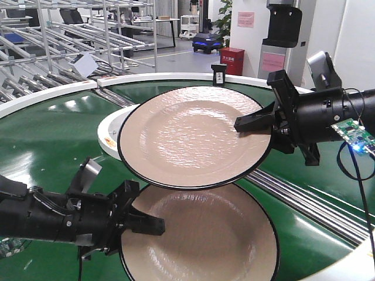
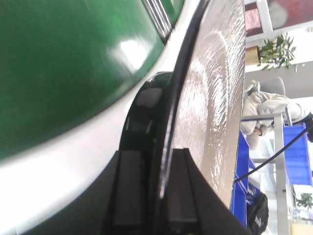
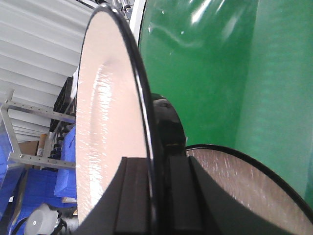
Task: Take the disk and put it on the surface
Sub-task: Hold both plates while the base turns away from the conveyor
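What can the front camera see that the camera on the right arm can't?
Only the front view shows the left gripper pinching the rim of the lower plate, and a red box far behind. Only the right wrist view shows blue crates and the top plate nearly edge-on. Both show the two plates, the green belt, and the right gripper clamped on the top plate's edge.

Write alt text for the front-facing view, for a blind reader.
A robot holds two beige, black-rimmed plates by their edges over a green belt. The right gripper clamps the upper plate, which partly overlaps the lower plate held by the left gripper.
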{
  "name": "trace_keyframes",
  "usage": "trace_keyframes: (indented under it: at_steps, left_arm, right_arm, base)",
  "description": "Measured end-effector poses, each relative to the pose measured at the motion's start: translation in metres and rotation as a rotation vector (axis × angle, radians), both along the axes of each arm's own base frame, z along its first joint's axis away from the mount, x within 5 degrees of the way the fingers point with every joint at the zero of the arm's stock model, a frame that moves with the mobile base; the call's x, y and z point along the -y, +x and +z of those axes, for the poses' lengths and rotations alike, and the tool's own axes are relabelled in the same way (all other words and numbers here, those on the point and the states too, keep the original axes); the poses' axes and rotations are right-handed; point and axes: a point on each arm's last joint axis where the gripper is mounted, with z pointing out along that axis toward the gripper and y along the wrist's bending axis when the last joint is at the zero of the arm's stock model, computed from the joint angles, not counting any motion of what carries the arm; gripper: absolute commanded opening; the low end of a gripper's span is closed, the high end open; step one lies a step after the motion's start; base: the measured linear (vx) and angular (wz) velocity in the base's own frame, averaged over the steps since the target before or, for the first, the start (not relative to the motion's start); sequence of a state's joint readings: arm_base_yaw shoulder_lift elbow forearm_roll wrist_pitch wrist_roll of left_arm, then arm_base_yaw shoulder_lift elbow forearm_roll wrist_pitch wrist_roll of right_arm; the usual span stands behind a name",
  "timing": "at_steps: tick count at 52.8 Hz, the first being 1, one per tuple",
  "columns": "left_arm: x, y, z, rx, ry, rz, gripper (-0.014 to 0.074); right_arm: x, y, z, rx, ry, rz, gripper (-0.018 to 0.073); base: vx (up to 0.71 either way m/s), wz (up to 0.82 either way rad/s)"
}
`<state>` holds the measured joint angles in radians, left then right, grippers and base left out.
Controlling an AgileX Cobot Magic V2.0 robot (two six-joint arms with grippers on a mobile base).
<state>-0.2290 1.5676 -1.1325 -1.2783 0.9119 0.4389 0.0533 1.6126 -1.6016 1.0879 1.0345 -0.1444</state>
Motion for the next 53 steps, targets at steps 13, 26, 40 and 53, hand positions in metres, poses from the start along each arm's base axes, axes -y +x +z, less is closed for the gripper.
trace_keyframes:
  at_steps: [13, 26, 40, 53]
  left_arm:
    - [0.0, -0.0001, 0.0, 0.0, 0.0, -0.001, 0.0]
    - [-0.0001, -0.0001, -0.0002, 0.0, 0.003, -0.002, 0.0]
    - [-0.0001, -0.0001, -0.0002, 0.0, 0.003, -0.002, 0.0001]
    - [-0.0001, -0.0001, -0.0002, 0.0, 0.003, -0.002, 0.0001]
  right_arm:
    - [0.0, 0.0, 0.0, 0.0, 0.0, 0.0, -0.0008]
    - [-0.0001, -0.0003, -0.0001, -0.002, 0.0, 0.003, -0.0008]
    - [-0.0001, -0.0003, -0.0001, -0.002, 0.0, 0.003, -0.0008]
    - [-0.0001, -0.0002, -0.0001, -0.001, 0.0, 0.003, -0.0008]
  base:
    - [-0.26, -0.05]
    - [-0.26, -0.16]
    - [-0.21, -0.41]
    - [-0.13, -0.59]
